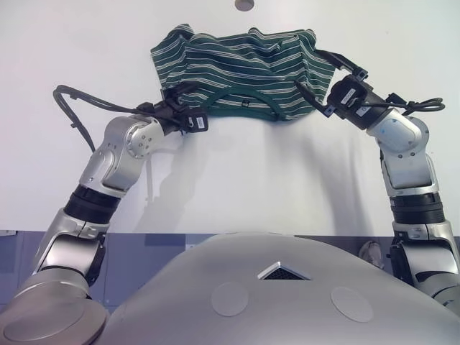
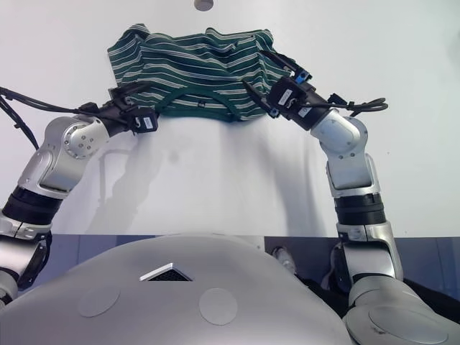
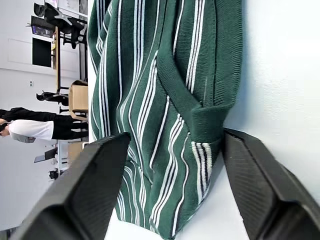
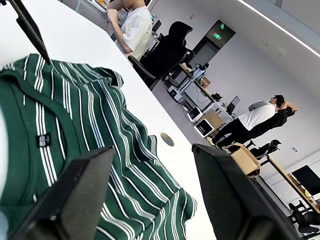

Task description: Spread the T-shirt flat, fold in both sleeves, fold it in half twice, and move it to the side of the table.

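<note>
head view: t-shirt [image 1: 244,68] lies bunched at the far middle of the desk [image 1: 237,180], not yet flat. left pincer [image 1: 192,108] sits at its near-left edge, right pincer [image 1: 309,66] over its right edge.
left wrist: jaws wide, a folded corner of cloth between them (touching neither, it seems).
right wrist: jaws wide too, stripes under the gap.
judgement: close on both edges, then draw apart evenly, low over the desk.
</note>
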`<state>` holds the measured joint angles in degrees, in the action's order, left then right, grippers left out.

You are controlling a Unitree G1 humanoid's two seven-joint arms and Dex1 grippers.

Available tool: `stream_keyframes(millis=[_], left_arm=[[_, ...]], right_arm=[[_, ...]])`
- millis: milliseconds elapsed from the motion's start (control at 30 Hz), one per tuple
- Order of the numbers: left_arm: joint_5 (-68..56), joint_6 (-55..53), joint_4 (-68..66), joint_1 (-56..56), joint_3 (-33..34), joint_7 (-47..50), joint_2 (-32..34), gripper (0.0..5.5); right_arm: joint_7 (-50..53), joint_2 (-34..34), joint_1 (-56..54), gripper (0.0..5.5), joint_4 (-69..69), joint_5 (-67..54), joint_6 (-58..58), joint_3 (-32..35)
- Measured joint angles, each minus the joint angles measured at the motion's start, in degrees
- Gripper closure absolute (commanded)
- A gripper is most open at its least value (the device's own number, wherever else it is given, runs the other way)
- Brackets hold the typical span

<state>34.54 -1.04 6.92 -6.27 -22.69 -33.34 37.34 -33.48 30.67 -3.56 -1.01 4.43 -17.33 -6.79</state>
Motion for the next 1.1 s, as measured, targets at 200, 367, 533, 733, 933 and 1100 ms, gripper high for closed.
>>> stream_keyframes(millis=[200,367,533,733,933,1100], left_arm=[[-0.1,-4.1,2.5,3.2,0.1,0.1,-2.6,4.06],[-0.1,-7.9,4.4,4.7,0.2,-0.2,-3.8,4.96],[-0.5,-8.6,4.5,4.3,0.0,-1.2,-4.9,5.48],[-0.7,-8.6,4.4,3.7,-0.6,-1.6,-6.1,5.50],[-0.7,-8.6,3.4,3.1,0.2,-1.1,-6.2,5.50],[-0.8,-8.6,3.4,1.9,2.5,0.8,-6.4,5.50]], right_arm=[[-2.7,9.9,8.6,2.57,6.1,1.7,-15.0,2.2],[-0.6,12.5,9.9,2.57,13.6,9.5,-22.7,1.1],[7.7,6.8,3.6,2.57,16.3,20.3,-21.6,-3.7],[14.9,2.6,-1.3,3.47,18.4,27.4,-15.3,-7.5],[16.5,2.8,-1.4,4.91,19.0,26.8,-13.8,-8.0],[17.0,3.7,-1.8,5.48,19.0,24.8,-15.5,-6.9]])
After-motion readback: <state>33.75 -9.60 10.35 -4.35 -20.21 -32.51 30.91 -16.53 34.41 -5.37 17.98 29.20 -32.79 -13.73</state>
